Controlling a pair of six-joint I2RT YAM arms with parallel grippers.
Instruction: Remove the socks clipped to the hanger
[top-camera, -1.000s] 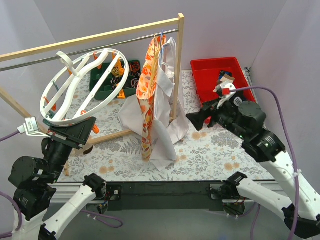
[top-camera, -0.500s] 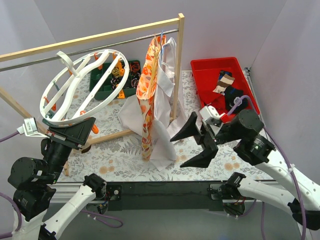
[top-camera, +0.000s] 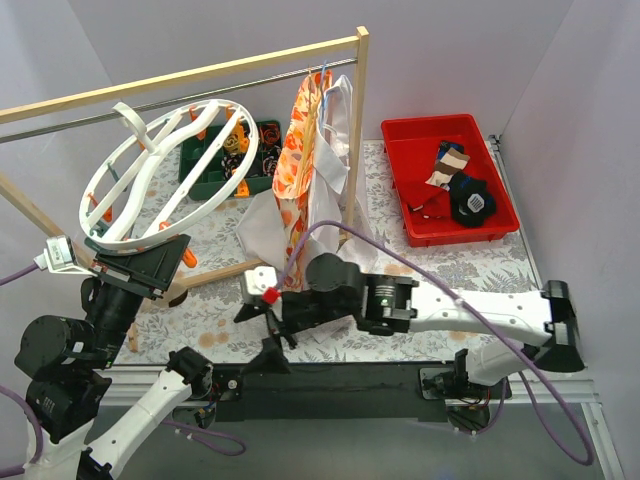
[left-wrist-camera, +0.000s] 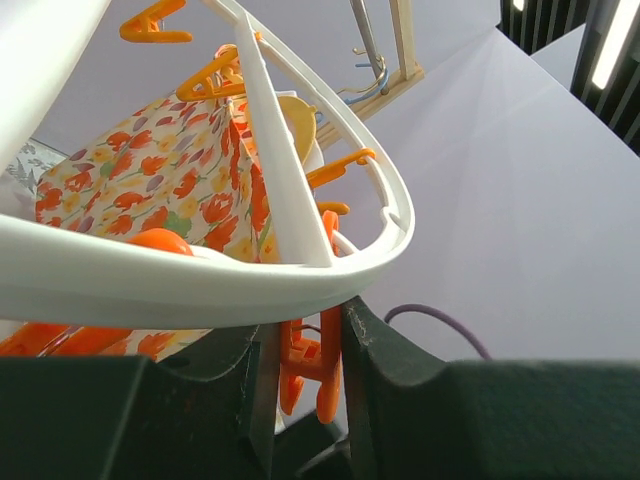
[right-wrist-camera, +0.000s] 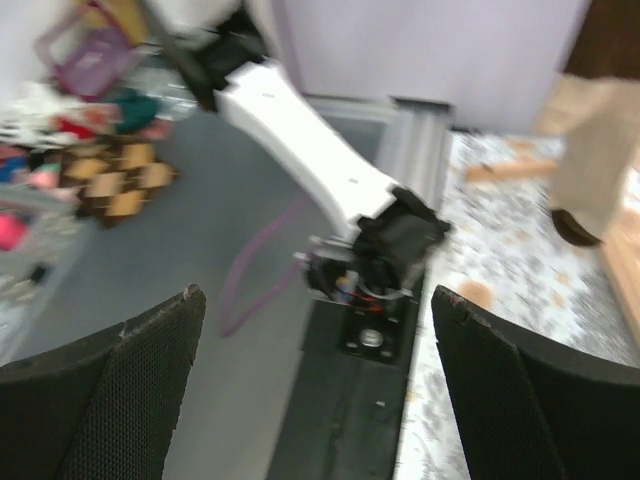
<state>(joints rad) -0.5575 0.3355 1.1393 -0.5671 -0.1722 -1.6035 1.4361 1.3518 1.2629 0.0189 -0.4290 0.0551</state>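
The white wheel-shaped hanger (top-camera: 210, 103) tilts up at the left, below the rail. My left gripper (top-camera: 140, 258) is shut on its lower rim. In the left wrist view the rim (left-wrist-camera: 200, 280) lies across the jaws, with an orange clip (left-wrist-camera: 318, 365) pinched between them. The orange clips that show carry nothing. A tan-and-brown sock (top-camera: 447, 160) and a black sock (top-camera: 470, 198) lie in the red bin (top-camera: 430, 125). My right gripper (top-camera: 265, 332) hangs open and empty at the near table edge, left of centre. Its wrist view shows the wide open gripper (right-wrist-camera: 320, 400) over the arm mount.
A wooden rack with a metal rail (top-camera: 200, 85) spans the back. An orange floral garment (top-camera: 300, 190) and a white shirt (top-camera: 335, 170) hang from it and drape onto the table. A green bin (top-camera: 205, 185) stands behind the hanger. The right arm (top-camera: 450, 305) stretches across the front.
The right arm has swung from the red bin across to the left front, its gripper open all the way. The left gripper and the hanger have not moved.
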